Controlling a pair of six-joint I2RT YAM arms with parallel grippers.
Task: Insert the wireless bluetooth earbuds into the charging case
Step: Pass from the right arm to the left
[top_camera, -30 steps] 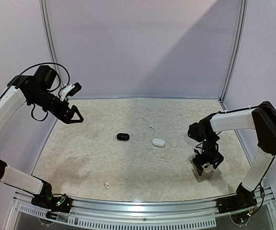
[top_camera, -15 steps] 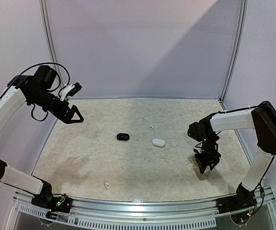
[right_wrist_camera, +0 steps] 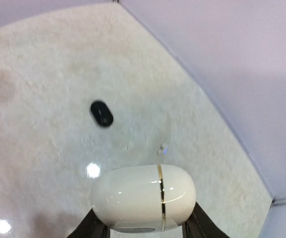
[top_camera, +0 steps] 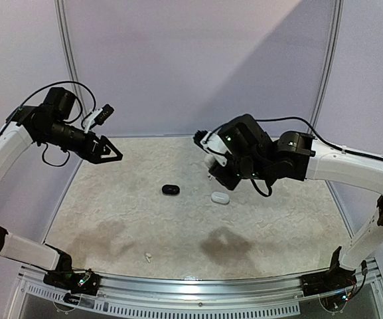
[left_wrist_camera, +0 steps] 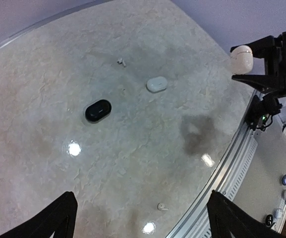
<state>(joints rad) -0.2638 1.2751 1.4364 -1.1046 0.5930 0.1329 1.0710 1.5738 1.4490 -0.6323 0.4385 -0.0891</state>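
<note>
White with a gold seam, a charging case [right_wrist_camera: 143, 197] hangs pinched in the right hand [right_wrist_camera: 143, 228], raised seemingly for loading; the left hand [left_wrist_camera: 140, 198] hovers spread, two earbuds [left_wrist_camera: 120, 62] loose on the tabletop [left_wrist_camera: 33, 99].

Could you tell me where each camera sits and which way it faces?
Top external: above and behind the bases, looking down on the table; left arm and right arm show.
Left wrist: high at left, looking down across the table; open left gripper frames the bottom.
Right wrist: above mid-table, looking down; right gripper clamps a white case.
Shared: all see the black case.
</note>
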